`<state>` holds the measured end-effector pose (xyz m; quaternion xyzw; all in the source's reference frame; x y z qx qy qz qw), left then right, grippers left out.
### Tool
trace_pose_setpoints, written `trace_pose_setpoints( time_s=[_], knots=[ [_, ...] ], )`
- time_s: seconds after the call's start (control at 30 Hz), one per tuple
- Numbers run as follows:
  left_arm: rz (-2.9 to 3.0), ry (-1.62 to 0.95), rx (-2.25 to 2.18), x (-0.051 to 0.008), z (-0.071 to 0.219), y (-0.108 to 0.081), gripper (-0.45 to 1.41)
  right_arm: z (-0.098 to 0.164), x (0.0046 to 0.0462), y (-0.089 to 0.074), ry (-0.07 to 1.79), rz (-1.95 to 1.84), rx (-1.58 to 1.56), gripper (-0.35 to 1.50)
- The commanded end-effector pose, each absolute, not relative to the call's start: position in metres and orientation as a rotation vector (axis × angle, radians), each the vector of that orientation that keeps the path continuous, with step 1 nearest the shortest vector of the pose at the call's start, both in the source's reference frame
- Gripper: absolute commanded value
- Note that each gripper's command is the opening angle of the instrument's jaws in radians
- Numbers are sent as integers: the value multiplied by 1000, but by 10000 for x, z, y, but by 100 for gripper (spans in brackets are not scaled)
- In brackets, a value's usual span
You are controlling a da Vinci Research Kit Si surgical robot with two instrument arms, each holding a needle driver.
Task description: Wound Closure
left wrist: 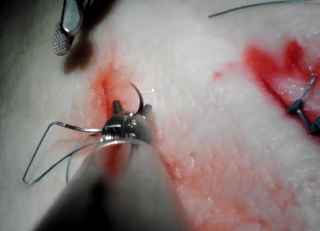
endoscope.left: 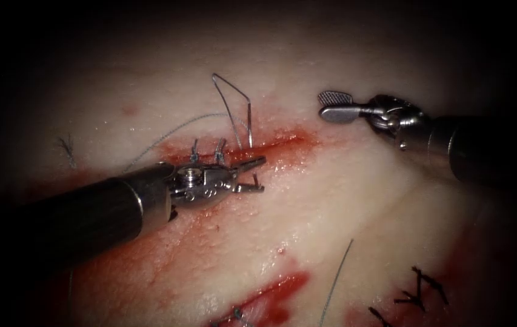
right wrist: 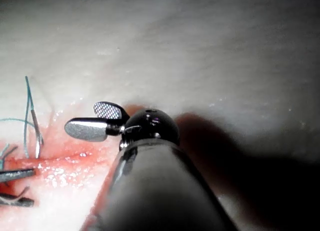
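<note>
Steel curved needle (endoscope.left: 250,124) stands in the pale pork tissue (endoscope.left: 343,200) at the red cut (endoscope.left: 282,145), its tip between the left tool's (endoscope.left: 257,175) open fingers; right tool (endoscope.left: 333,105) open, empty, well apart. A good grasp, I'd judge, takes the needle's body, not its tip.

Left tool (endoscope.left: 257,174): shaft comes in low from the left, wrist roughly level, jaws parted and pointing right, the needle's tip between them, not yet gripped. Right tool (endoscope.left: 334,105): shaft enters from the right, farther back, wrist bent so the tip points left; jaws spread, toothed inner face of one showing, holding nothing. The two tips sit well apart.
</note>
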<state>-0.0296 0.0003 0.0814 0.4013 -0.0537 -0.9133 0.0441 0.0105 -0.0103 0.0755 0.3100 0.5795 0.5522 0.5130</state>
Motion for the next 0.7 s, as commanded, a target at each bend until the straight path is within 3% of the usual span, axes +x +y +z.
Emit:
trace_pose_setpoints(
  time_s=[0.03,0.13,0.37,0.47,0.5,0.53,0.57,0.6,0.7],
  knots=[
    [-2789,-181,1239,-303,819,9,26,760,117,-99,1398,1325,745,115],
    [-2772,-163,1283,-305,818,7,-45,761,117,-100,1399,1322,747,111],
    [-2841,61,1490,-299,814,-5,-45,761,117,-100,1399,1321,748,118],
    [-2881,248,1611,-295,810,-9,-45,760,116,-102,1402,1305,736,106],
    [-2891,386,1698,-295,807,-11,-45,760,116,-103,1412,1258,728,51],
    [-2891,386,1698,-295,807,-11,-45,760,116,-103,1412,1258,728,51],
    [-2889,469,1795,-295,803,-12,-45,760,116,-104,1430,1177,697,2],
    [-2880,522,1846,-295,800,-12,-45,761,116,-106,1441,1144,663,-18],
    [-2868,670,1953,-296,791,-12,-45,762,116,-108,1445,1017,526,-33]
  ],
)
